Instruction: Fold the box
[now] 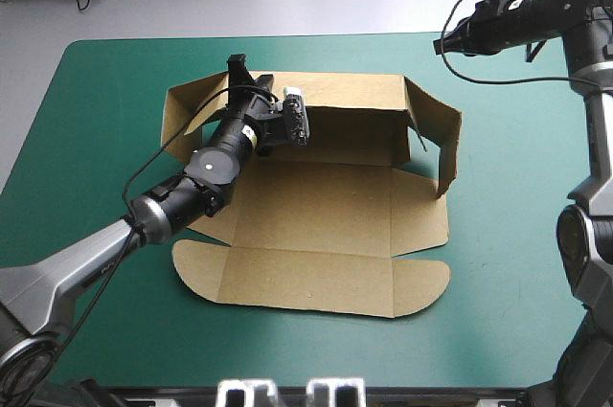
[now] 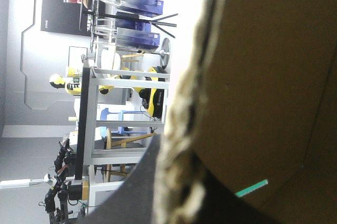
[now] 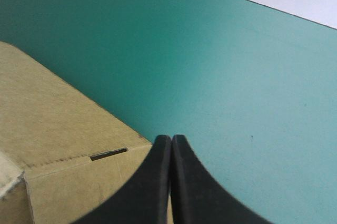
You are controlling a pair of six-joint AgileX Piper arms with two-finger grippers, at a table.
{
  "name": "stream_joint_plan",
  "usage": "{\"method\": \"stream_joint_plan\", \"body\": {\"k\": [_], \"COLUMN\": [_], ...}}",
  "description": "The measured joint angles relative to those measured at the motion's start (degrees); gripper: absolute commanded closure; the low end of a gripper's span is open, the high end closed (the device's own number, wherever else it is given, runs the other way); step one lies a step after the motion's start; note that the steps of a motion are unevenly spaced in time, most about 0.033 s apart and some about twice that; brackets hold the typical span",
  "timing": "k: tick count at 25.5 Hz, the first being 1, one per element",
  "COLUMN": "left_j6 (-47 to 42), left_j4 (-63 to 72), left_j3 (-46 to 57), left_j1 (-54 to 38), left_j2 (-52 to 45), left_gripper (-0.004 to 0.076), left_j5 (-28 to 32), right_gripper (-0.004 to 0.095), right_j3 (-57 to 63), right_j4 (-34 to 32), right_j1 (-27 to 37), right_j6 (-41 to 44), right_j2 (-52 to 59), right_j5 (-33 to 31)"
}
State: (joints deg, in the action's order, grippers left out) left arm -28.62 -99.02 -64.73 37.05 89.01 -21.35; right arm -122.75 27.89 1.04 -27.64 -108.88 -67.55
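The brown box [image 1: 326, 225] lies mid-table with its back wall and both side flaps raised; its base and rounded front flaps lie flat. My left gripper [image 1: 239, 67] sits at the left end of the back wall's top edge. In the left wrist view the box [image 2: 263, 76] fills the space beside a black finger [image 2: 131, 200], its ragged edge running between the jaws, so the left gripper [image 2: 179, 203] is shut on it. My right gripper [image 1: 444, 43] hangs raised just beyond the right side flap. It is shut [image 3: 171, 138], holding nothing, above the cover near a slot [image 3: 108, 154] in the box.
Bare teal-green cover [image 1: 517, 187] stretches to the right of the box and along the front edge [image 1: 316, 350]. In the right wrist view the cover [image 3: 237, 76] runs ahead of the gripper to the table's edge.
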Motion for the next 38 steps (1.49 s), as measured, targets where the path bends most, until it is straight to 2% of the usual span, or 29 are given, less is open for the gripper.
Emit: {"method": "stream_joint_plan", "body": {"k": [17, 23, 28, 33, 38], "left_j6": [-1.0, -1.0, -1.3, -2.6, -2.8], "left_j4": [-0.2, -0.1, -0.1, -0.1, -0.2], "left_j3": [-3.3, -3.6, -3.6, -3.6, -3.6], "left_j1": [-2.5, -2.5, -2.7, -4.5, -4.6], "left_j2": [4.7, 4.7, 4.7, 4.7, 4.7], "left_gripper": [0.0734, 0.0734, 0.0734, 0.0734, 0.0734], "left_j5": [0.3, 1.2, 2.1, 3.4, 4.0], "right_gripper": [0.0932, 0.0932, 0.0933, 0.0933, 0.0933], "right_j3": [-1.3, -0.1, 7.3, 15.1, 20.6], "right_j4": [0.0, 0.0, 1.1, 2.5, 8.7], "right_j1": [-0.9, -1.8, -1.9, -1.9, -2.2], "right_j6": [0.4, -0.6, -2.5, -5.3, -10.8], "right_j2": [-6.9, -8.8, -8.0, -1.0, 1.6], "right_j5": [0.0, -2.3, -3.2, -3.2, -3.1]}}
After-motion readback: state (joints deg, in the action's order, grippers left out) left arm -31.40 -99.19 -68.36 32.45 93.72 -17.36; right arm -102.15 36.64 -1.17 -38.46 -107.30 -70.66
